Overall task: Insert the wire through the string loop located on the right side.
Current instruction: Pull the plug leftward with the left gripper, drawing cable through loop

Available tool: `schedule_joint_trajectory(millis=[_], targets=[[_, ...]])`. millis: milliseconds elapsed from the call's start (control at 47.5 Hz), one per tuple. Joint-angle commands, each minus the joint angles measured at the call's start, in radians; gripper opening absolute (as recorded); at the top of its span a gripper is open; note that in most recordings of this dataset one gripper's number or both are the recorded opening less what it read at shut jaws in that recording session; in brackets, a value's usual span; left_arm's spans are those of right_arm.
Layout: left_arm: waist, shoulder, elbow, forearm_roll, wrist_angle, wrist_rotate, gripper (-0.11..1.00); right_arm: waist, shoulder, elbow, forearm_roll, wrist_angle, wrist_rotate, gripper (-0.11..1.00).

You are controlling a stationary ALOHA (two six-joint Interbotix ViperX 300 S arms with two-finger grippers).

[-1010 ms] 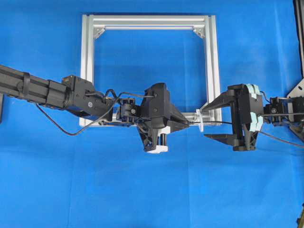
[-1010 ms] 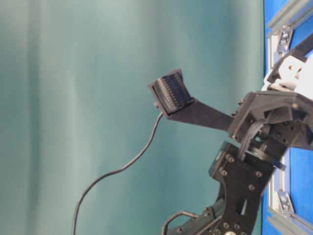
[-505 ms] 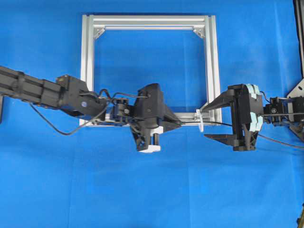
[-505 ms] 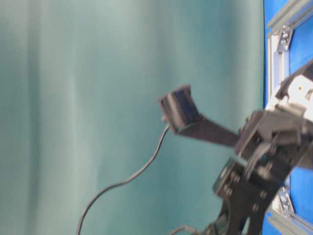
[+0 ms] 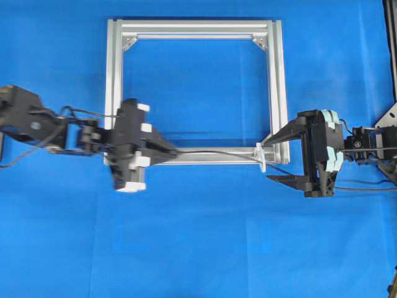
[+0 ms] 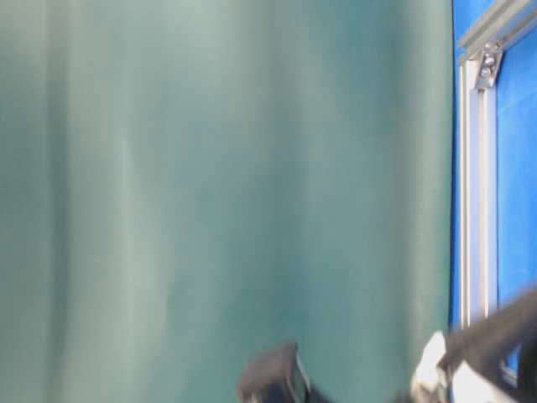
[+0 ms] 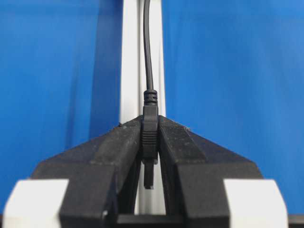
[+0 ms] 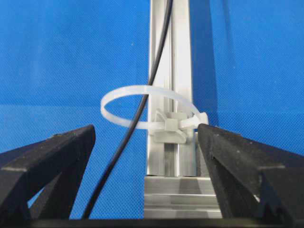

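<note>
Wire (image 8: 137,114) inside string loop (image 8: 124,95) only wrist-visible; left tool (image 7: 150,142) pinching plug, right tool (image 8: 145,142) agape.

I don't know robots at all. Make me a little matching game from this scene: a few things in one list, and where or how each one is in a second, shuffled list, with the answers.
Things:
1. left gripper
2. right gripper
3. wire
4. string loop

States:
A. white ring fastened to the aluminium frame
B. jaws wide apart, holding nothing
C. threaded through the ring and running along the frame bar
D. clamped on the small black plug

Pairs: 1-D, 2-B, 3-C, 4-A
</note>
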Motion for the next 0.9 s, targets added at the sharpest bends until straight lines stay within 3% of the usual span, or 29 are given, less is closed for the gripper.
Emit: schedule_joint_trajectory(millis=[0, 526, 883], targets=[[-0.002, -0.08, 0.072, 0.003, -0.028, -0.002, 0.07, -0.002, -0.012, -0.015, -0.003, -0.005, -0.003, 0.94], [-0.02, -0.376, 0.437, 0.003, -0.063, 0.0, 0.07, -0.002, -0.012, -0.017, -0.003, -0.005, -0.003, 0.94], [-0.017, -0.37, 0.417, 0.003, 0.074, 0.003, 0.07, -0.002, -0.014, -0.018, -0.003, -0.005, -0.003, 0.94]])
